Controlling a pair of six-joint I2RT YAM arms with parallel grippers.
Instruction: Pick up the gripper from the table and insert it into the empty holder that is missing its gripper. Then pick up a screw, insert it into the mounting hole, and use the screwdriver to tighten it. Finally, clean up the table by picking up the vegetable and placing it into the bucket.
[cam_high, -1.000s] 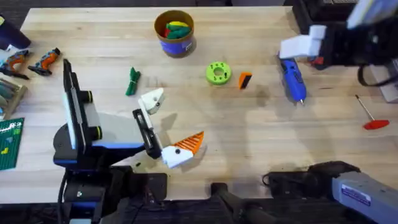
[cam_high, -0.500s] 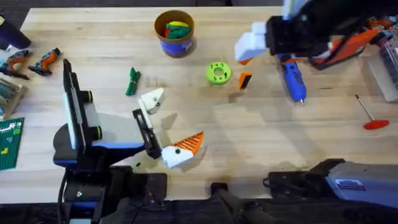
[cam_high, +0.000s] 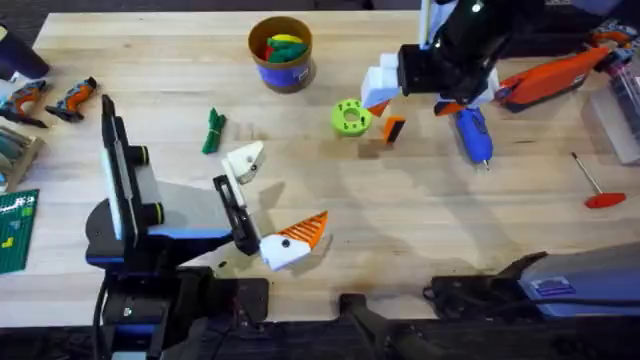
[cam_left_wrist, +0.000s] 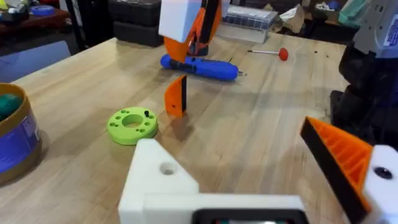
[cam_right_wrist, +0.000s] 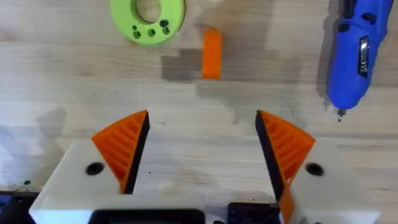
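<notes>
One gripper (cam_high: 394, 129), one screwdriver (cam_high: 471, 134), one bucket (cam_high: 281, 54)

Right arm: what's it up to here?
It hangs with the right gripper open above the orange gripper piece, which stands on the table between the green disc and the screwdriver; nothing is grasped yet. The left gripper rests near the front, its holder empty. The vegetable lies outside the bucket.
</notes>
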